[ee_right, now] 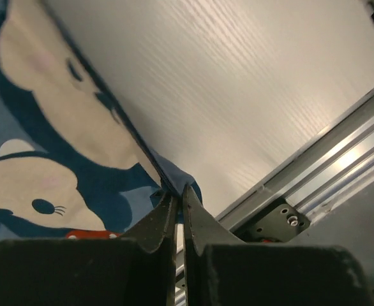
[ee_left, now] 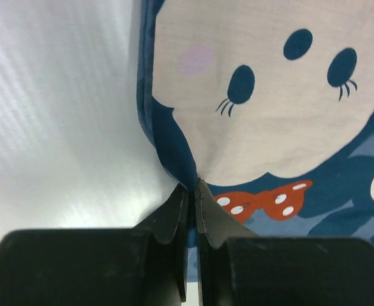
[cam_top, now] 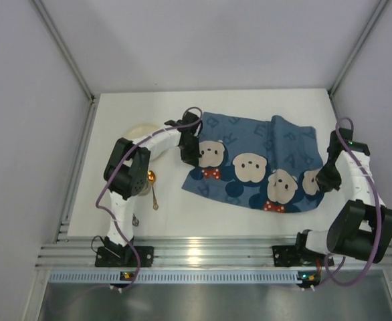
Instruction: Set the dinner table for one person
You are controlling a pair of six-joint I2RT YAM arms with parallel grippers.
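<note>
A blue cartoon-mouse-print cloth mat [cam_top: 256, 164] lies spread across the white dinner table [cam_top: 116, 120], slightly skewed, with a fold at its far right corner. My left gripper [cam_top: 189, 157] is shut on the mat's left edge [ee_left: 174, 153], pinching the blue hem between its fingers [ee_left: 207, 217]. My right gripper [cam_top: 326, 179] is shut on the mat's right edge [ee_right: 177, 178]. A gold spoon [cam_top: 153, 189] lies on the table to the left of the mat. A pale bowl or plate [cam_top: 140, 130] sits behind the left arm, partly hidden.
Grey walls enclose the table on three sides. An aluminium rail [cam_top: 203, 253] runs along the near edge and shows in the right wrist view [ee_right: 327, 166]. A small dark item [cam_top: 136, 219] lies near the left arm's base.
</note>
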